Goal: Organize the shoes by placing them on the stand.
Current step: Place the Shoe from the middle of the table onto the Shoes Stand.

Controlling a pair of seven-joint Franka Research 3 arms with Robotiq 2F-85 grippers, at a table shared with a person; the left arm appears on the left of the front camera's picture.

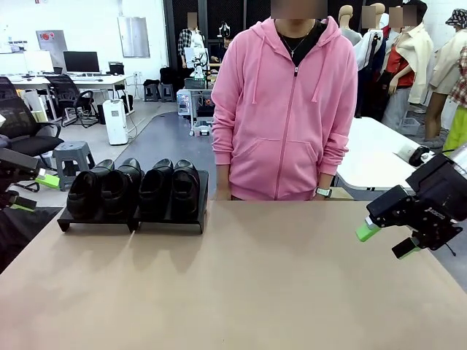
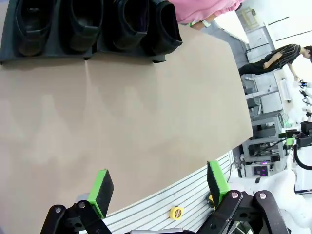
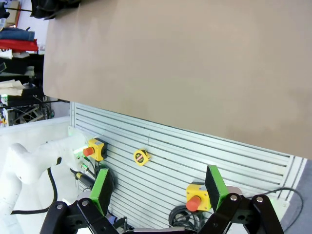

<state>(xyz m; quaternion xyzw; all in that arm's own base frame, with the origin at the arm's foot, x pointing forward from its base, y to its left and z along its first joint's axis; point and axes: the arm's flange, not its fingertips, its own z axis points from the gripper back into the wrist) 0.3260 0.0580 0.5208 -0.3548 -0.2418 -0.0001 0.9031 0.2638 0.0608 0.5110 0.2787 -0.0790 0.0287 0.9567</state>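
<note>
Four shoes [image 1: 135, 189] on the stand [image 1: 131, 219], heels toward the robot; both pincers released, left pincer [image 2: 158, 187], right pincer [image 1: 387, 239]

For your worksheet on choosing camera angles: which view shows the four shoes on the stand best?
The front view: all four shoes sit side by side on the stand, seen whole. The left wrist view crops their tops at the picture's edge; the right wrist view shows a dark patch in its top-left corner, too little to identify.

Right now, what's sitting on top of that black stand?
Four shiny black shoes sit side by side on the stand, heels facing the robot. They cover most of its trays, so the surface under them cannot be seen.
</note>
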